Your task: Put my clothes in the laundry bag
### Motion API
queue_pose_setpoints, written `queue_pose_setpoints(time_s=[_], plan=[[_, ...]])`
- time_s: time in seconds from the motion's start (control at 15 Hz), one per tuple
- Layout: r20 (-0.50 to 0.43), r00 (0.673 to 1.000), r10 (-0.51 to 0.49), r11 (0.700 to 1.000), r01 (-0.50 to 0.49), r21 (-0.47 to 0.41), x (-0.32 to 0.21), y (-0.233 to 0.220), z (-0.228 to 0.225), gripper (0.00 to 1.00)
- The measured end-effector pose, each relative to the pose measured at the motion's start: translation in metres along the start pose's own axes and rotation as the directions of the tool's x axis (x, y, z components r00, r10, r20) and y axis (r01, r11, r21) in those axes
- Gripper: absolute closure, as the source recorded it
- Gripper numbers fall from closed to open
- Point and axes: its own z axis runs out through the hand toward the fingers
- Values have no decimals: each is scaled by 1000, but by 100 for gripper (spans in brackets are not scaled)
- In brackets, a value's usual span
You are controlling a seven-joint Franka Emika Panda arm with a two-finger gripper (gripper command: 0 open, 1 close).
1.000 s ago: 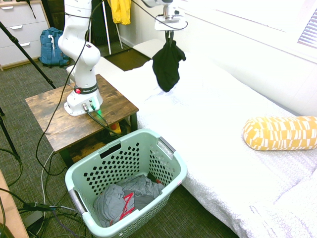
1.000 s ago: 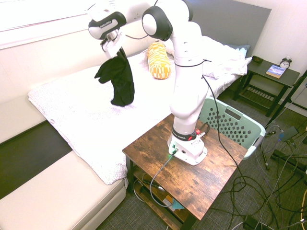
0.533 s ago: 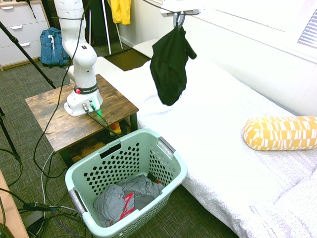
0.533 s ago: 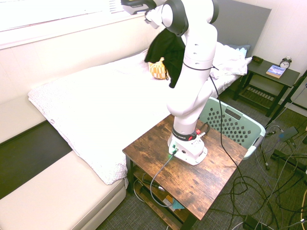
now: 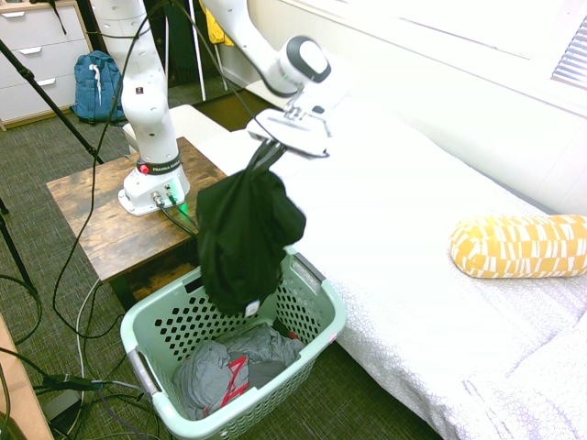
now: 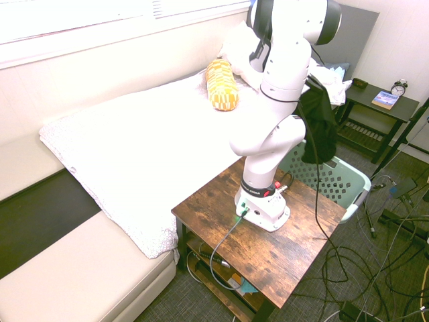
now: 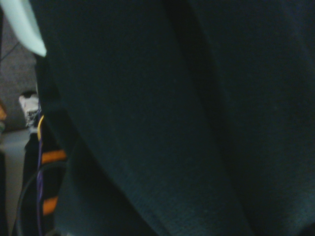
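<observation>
The black garment (image 5: 243, 238) hangs from my gripper (image 5: 264, 158), which is shut on its top edge. Its lower end, with a small white tag, dangles just above the open top of the mint-green laundry basket (image 5: 316, 316) on the floor beside the bed. From the other side the black garment (image 6: 318, 131) hangs over the basket (image 6: 328, 176), behind the arm. In the wrist view the dark cloth (image 7: 187, 118) fills nearly the whole picture.
A grey garment with a red and white mark (image 5: 225, 367) lies in the basket's bottom. The wooden side table (image 5: 101, 215) bears the arm's base left of the basket. The white bed (image 5: 413, 238) holds a yellow patterned bolster (image 5: 518, 246). A blue backpack (image 5: 94, 84) sits far back.
The arm has swung the black garment from high over the bed down and across to hang over the basket. The grip on it has held throughout.
</observation>
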Motion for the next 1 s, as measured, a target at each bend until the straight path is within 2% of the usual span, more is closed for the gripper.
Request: queue_pose_setpoints(time_s=[0.13, 0.27, 0.67, 0.73, 0.87, 1.0], plan=[[-59, 995, 77, 997, -77, 6, 10, -37, 38, 0], [-75, 990, 115, 993, -116, 0, 24, -60, 65, 0], [-59, 991, 124, 991, -126, -36, 59, -66, 76, 0], [-38, 994, 102, 995, -102, 2, 61, -64, 72, 0], [-13, 998, 61, 989, -59, 135, 61, -47, 41, 0], [-74, 991, 107, 958, -83, 275, 63, -8, -32, 0]])
